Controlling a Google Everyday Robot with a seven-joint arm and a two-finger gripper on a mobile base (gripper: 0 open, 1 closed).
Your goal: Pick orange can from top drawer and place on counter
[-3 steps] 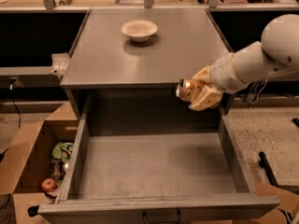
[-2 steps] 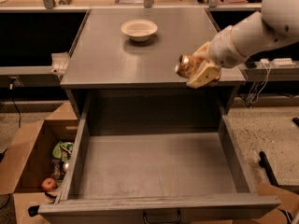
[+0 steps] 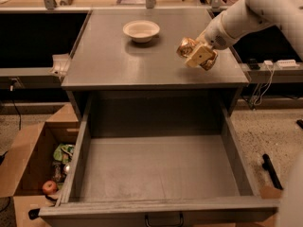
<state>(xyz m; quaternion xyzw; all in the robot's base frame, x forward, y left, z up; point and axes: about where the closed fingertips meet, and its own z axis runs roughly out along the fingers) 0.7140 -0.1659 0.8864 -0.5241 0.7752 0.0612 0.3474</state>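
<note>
The orange can (image 3: 186, 47) is a shiny gold-orange can held in my gripper (image 3: 198, 56), which is shut on it. The gripper hangs over the right part of the grey counter (image 3: 118, 60), just above its surface, on a white arm that reaches in from the upper right. The top drawer (image 3: 161, 167) is pulled wide open below the counter's front edge. Its flat grey floor holds nothing, and its dark pull handle (image 3: 163, 220) shows at the bottom edge.
A white bowl (image 3: 141, 30) stands on the counter's far middle. A brown cardboard box (image 3: 28, 167) with a red apple (image 3: 49, 187) and other items sits on the floor left of the drawer. Cables and a power strip (image 3: 277, 64) lie to the right.
My gripper has carried the can up and away from the drawer, from beside the counter's front right edge to over the counter's right part.
</note>
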